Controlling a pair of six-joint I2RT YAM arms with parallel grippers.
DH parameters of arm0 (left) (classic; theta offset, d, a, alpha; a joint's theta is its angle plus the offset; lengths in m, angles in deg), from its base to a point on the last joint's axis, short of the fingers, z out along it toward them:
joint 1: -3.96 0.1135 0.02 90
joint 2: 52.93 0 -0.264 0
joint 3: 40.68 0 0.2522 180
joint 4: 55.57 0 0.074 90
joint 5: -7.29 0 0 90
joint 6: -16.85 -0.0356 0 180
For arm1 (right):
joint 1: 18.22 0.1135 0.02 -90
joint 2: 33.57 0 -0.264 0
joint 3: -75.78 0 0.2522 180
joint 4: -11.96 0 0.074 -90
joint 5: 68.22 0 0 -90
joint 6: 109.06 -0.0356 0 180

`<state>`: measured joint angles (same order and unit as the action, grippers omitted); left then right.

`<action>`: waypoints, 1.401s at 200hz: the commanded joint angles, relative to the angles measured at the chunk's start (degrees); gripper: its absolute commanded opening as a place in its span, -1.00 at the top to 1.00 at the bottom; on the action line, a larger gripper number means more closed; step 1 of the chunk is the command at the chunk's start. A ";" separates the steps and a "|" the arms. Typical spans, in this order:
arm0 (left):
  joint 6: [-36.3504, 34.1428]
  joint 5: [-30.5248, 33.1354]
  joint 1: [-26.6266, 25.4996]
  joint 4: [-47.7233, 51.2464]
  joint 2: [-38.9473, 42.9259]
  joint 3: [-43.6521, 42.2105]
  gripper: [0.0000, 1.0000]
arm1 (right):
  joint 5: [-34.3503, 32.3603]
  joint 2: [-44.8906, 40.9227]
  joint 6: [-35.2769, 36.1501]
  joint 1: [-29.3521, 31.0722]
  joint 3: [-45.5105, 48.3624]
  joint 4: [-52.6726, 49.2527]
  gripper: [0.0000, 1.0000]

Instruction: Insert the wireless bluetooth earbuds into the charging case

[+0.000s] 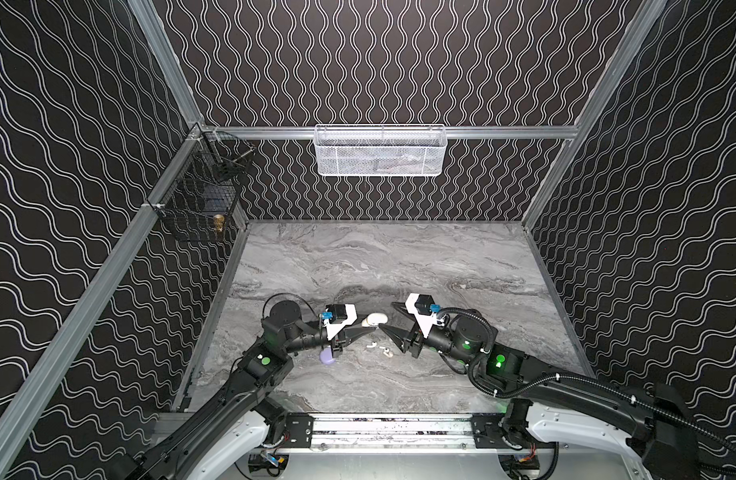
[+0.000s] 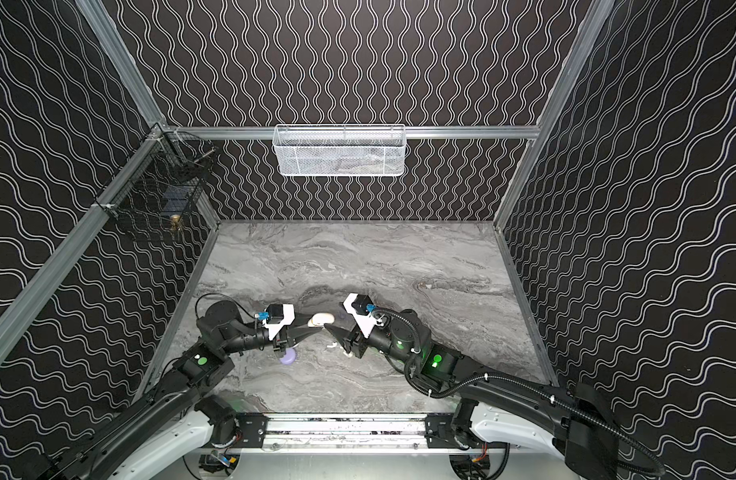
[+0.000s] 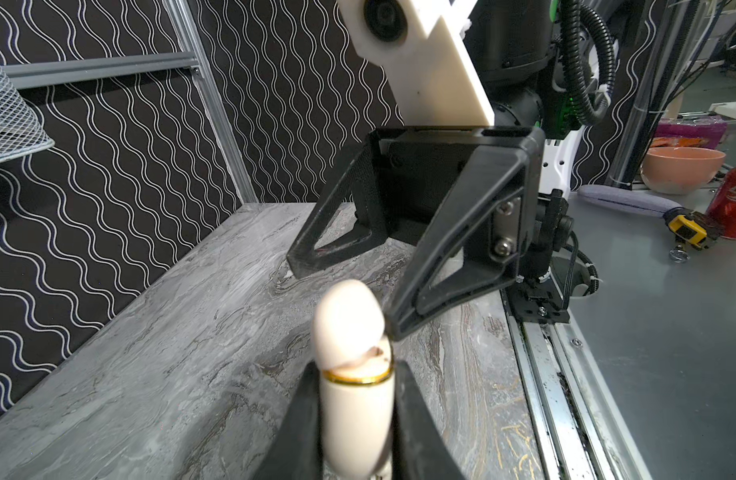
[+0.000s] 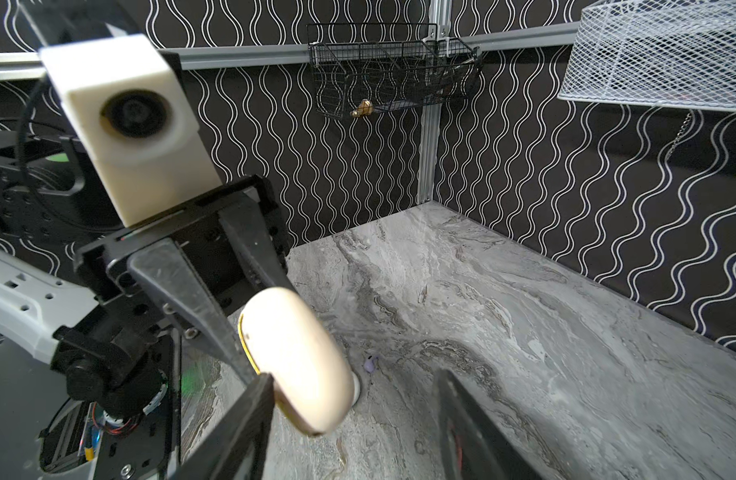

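- The left tool [image 3: 358, 374] is clamped tight on the lower half of the cream charging case [image 4: 295, 357]. It holds the case clear of the surface [image 1: 399, 266], lid end pointing toward the other arm.
- My read is that this grip leaves the lid and the gold-ringed seam free to be worked on.
- The right tool [image 1: 386, 316] has its jaws partly apart and holds nothing. In the left wrist view one of its fingertips [image 3: 393, 328] rests against the case beside the seam, while the other stands off to the far side.
- The lid looks slightly ajar at that seam; whether the wells inside are filled cannot be seen.
- Two white earbuds [image 1: 372, 344] lie loose on the surface just below the meeting tools, so the task's things are not yet in the case.
- A lavender earbud [image 4: 371, 365] lies on the surface beyond the case, and a lavender case [image 1: 327, 356] sits under the left arm's wrist.
- Judging by the fingertip's place, the step in hand is levering the lid fully open.
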<state>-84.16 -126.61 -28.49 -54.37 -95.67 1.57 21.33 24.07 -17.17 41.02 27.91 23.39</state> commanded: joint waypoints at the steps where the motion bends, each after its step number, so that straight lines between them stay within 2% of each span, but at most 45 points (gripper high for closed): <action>1: -1.09 -4.63 -0.38 -0.39 0.10 0.21 1.00 | -5.29 0.38 -0.90 -0.18 -0.61 2.22 -0.20; 26: -1.17 -4.58 -0.38 -0.14 -0.06 0.43 1.00 | -6.91 0.66 -1.71 -0.18 -1.04 1.91 -0.14; 89: 1.53 -3.79 -0.42 -3.17 -0.48 -0.39 1.00 | -5.51 1.34 -2.19 -0.18 -1.40 2.19 -0.12; 150: 18.35 -0.93 -0.36 -23.10 -9.64 -0.36 1.00 | -6.52 0.49 -4.82 -0.18 -3.28 0.14 -0.19; 183: 22.50 0.74 -0.40 -27.98 -12.69 -0.72 1.00 | -8.90 1.08 -6.77 -0.18 -5.87 -3.98 -0.20; 226: 25.89 3.42 -0.38 -26.87 -10.38 -0.80 1.00 | -14.65 0.34 -9.28 -0.18 -7.04 -6.60 -0.23; 251: 29.71 10.20 -0.42 -23.49 -8.72 -0.62 1.00 | -18.56 -1.50 -12.64 -0.18 -10.06 -12.93 -0.25; 263: 28.18 12.23 -0.44 -18.70 -8.10 0.62 1.00 | -21.67 -3.04 -15.30 -0.26 -10.71 -15.99 -0.25; 280: 26.45 19.07 -0.50 -12.38 -7.21 1.32 1.00 | -26.38 -5.23 -20.12 -0.26 -10.61 -20.86 -0.20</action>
<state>-57.17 -117.23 -28.91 -74.13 -103.93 1.87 3.12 21.10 -29.50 40.80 17.82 10.87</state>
